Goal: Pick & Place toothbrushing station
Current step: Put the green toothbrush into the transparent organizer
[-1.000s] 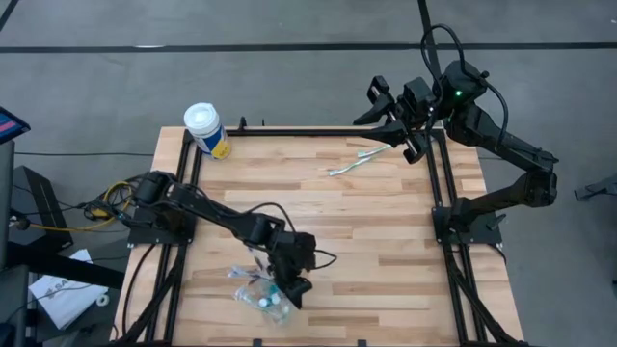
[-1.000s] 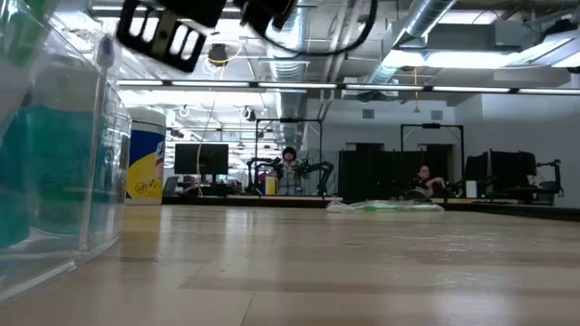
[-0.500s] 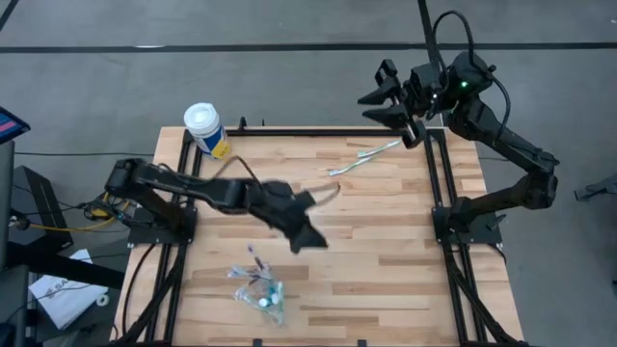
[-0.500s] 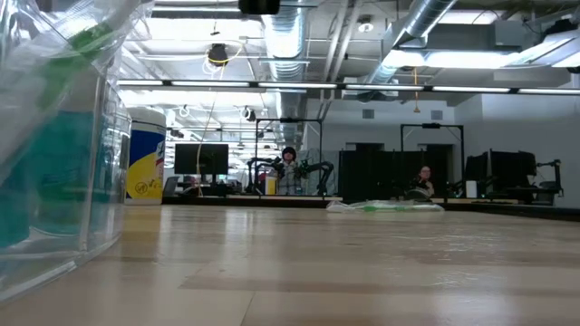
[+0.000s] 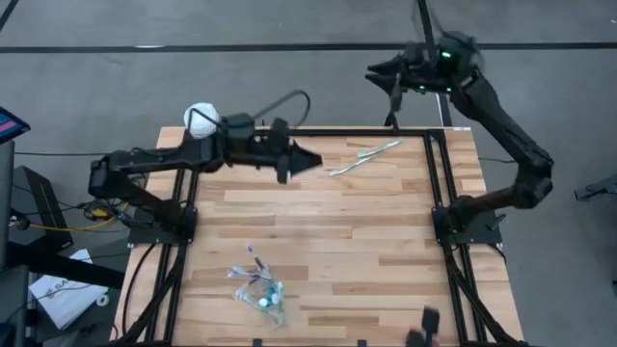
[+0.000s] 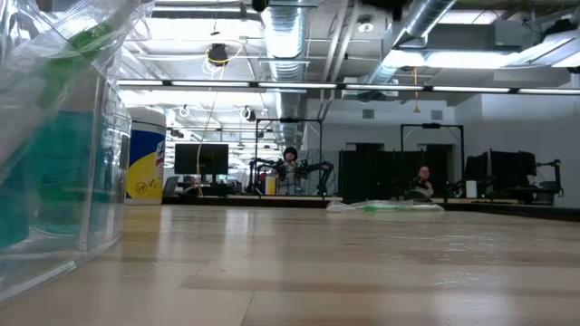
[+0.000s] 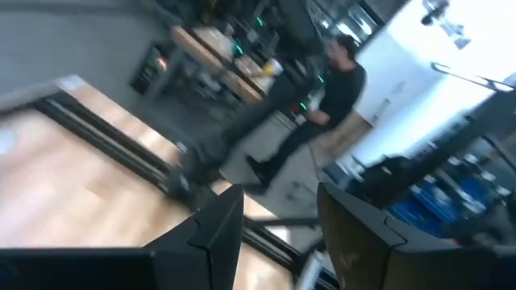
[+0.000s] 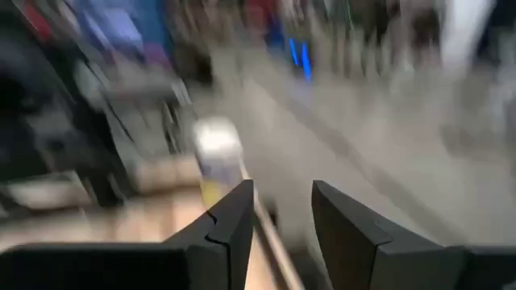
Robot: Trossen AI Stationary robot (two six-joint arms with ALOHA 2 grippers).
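Observation:
The toothbrushing station's see-through holder (image 5: pixel 260 289) lies near the table's near edge with small teal-and-white tubes and slim brushes in and around it. It fills the left of the low view (image 6: pixel 54 154). Two pale toothbrushes (image 5: pixel 362 158) lie flat at the far right of the table (image 6: pixel 385 206). My left gripper (image 5: pixel 310 160) hangs open over the table's far middle, pointing level toward the right, with nothing between its fingers (image 7: pixel 282 221). My right gripper (image 5: pixel 384 73) is raised beyond the far edge, open and empty (image 8: pixel 282 213).
A white-lidded canister with a yellow label (image 5: pixel 200 120) stands at the far left corner, partly under my left arm (image 6: pixel 145 165). A black frame (image 5: pixel 439 183) runs along the table's sides. People are in the room beyond the table (image 7: pixel 334 89).
My left gripper has risen from the holder at the near edge, swung toward the far edge and turned from pointing down to pointing level toward the right. The holder stays near the near edge. My right gripper has swung off the far right corner, out past the far edge.

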